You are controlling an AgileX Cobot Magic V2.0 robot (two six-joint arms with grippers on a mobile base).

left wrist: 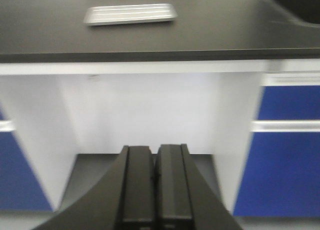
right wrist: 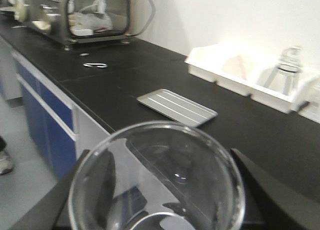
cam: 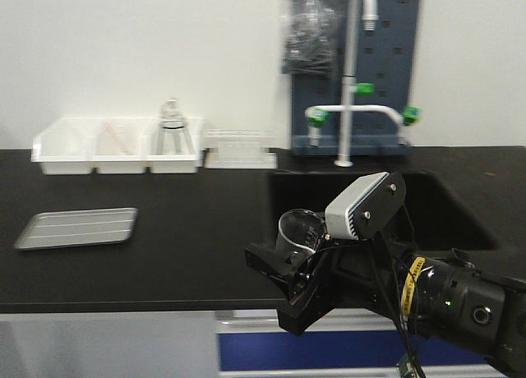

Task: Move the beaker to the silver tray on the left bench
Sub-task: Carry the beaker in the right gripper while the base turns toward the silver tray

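Note:
My right gripper (cam: 283, 275) is shut on the clear glass beaker (cam: 297, 230) and holds it tilted in the air at the front edge of the black bench (cam: 197, 230). In the right wrist view the beaker's round rim (right wrist: 156, 182) fills the lower frame between the dark fingers (right wrist: 260, 187). The silver tray (cam: 76, 228) lies flat on the bench at the left, well apart from the beaker; it also shows in the right wrist view (right wrist: 176, 107) and the left wrist view (left wrist: 131, 13). My left gripper (left wrist: 155, 155) is shut and empty, low in front of the bench.
White plastic bins (cam: 119, 146) stand at the back left, one holding a flask on a stand (cam: 171, 125). A clear rack (cam: 240, 148) sits beside them. A sink (cam: 427, 205) with a white tap (cam: 353, 107) is at the right. Blue cabinets (left wrist: 287, 155) are under the bench.

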